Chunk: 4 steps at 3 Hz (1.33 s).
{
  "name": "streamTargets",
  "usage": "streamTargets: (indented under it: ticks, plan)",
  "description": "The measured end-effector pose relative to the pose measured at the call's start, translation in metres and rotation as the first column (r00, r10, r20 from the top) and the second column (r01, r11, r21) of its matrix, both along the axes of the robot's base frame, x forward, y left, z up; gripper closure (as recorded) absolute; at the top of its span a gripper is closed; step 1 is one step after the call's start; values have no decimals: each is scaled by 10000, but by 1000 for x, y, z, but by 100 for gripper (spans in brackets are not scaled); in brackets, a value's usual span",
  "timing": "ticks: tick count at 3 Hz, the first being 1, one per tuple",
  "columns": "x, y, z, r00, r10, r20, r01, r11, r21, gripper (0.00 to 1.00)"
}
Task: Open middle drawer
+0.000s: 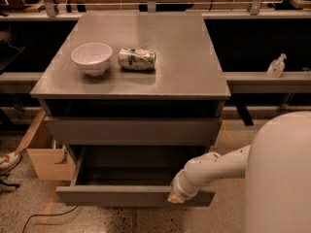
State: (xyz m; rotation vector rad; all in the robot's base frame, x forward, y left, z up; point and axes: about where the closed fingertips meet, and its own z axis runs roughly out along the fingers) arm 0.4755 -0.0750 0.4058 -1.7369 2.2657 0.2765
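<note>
My gripper (pixel 176 197) is down low at the near side, right at the top edge of the middle drawer's (pixel 112 196) front panel, toward its right end. It looks like it touches that edge, but I cannot tell if it is open or closed. The middle drawer sticks out toward me, under the shut drawer (pixel 131 130) above it. It is wide, grey and plain, with no handle and a dark, shallow box inside. On the bench (pixel 184 57) top, a white bowl (pixel 92 58) sits just left of a can (pixel 137 59) lying on its side.
</note>
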Motion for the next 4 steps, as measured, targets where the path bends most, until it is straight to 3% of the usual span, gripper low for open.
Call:
streamTargets:
  ticks: [1, 2, 3, 4]
  plan:
    - [-30, -8, 13, 9986, -259, -461, 251, 9995, -182, 87]
    - [-30, -8, 12, 9986, -260, -463, 252, 9995, -183, 100]
    - [-53, -14, 20, 9952, -643, -732, 627, 9977, -242, 100]
    - [-53, -14, 19, 9952, -645, -732, 629, 9977, -241, 93]
